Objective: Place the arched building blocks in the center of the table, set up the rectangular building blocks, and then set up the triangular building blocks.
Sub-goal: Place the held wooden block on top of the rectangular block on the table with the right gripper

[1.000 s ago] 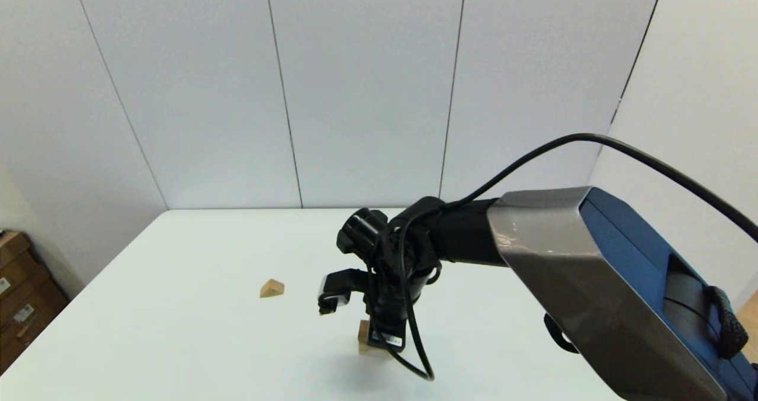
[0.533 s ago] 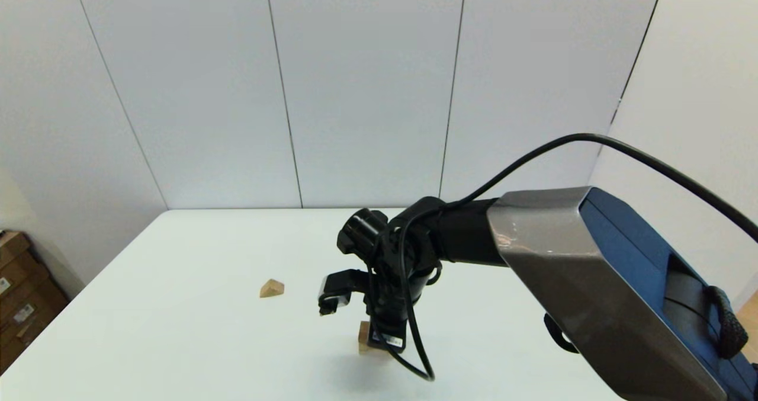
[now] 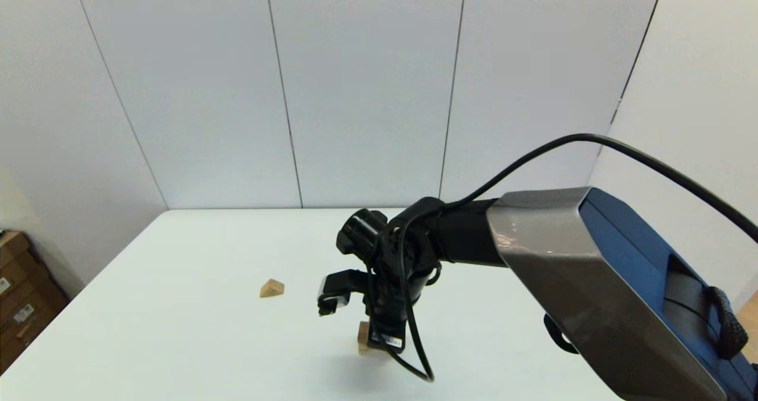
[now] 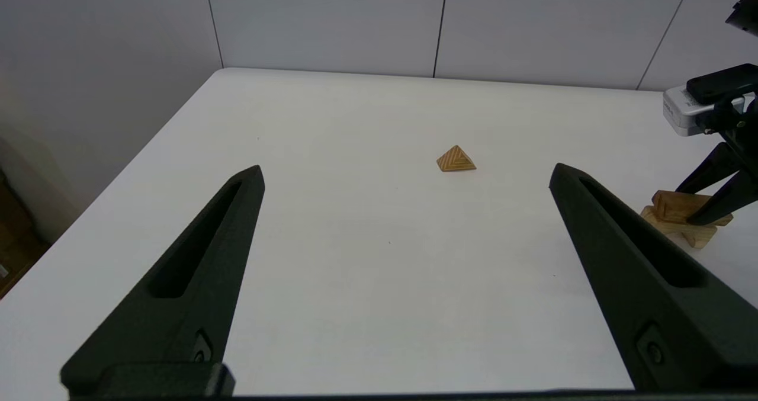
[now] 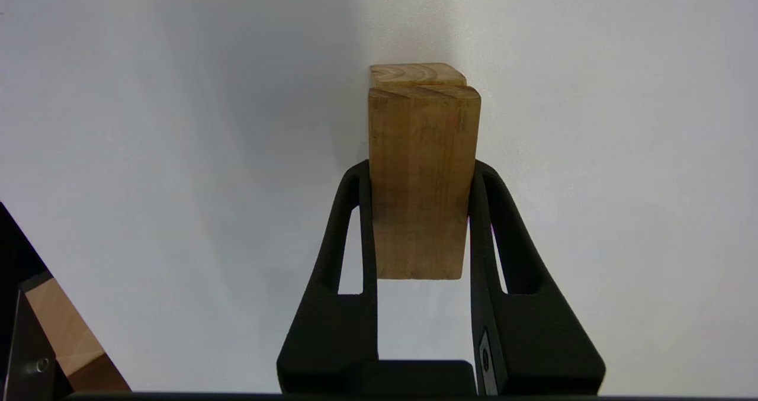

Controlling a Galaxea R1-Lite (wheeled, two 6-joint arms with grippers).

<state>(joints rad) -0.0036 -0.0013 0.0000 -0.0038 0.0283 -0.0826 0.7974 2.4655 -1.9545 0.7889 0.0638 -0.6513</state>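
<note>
Head view: your right gripper (image 3: 379, 339) is down at mid-table (image 3: 177, 330), arm and cable covering most of the stack, so only a tan sliver of plank (image 3: 363, 336) shows at the fingers. The prism (image 3: 272, 288) lies alone toward your left, well apart. Cardboard boxes (image 3: 18, 294) stand off the table's left edge, out of play. Left wrist view: your left gripper (image 4: 408, 282) hangs parked with fingers spread wide and nothing between them; the prism (image 4: 456, 159) sits ahead on bare table (image 4: 331, 116). Off to one side the right gripper (image 4: 719, 193) pinches the plank (image 4: 678, 207), which rests on the arch (image 4: 681, 229), apparently crooked over it. Right wrist view: both fingers (image 5: 349, 259) are clamped on the plank's (image 5: 420, 182) long sides; the arch's (image 5: 417, 74) end peeks out beyond it, directly underneath. Risks, as a judgement: release with the plank off-square and it may tip or slide off the arch; a sideways pull on retreat could drag both blocks. The drooping cable (image 3: 414, 342) near the stack could snag it. Whether the plank sits fully flat, you cannot tell from here.
</note>
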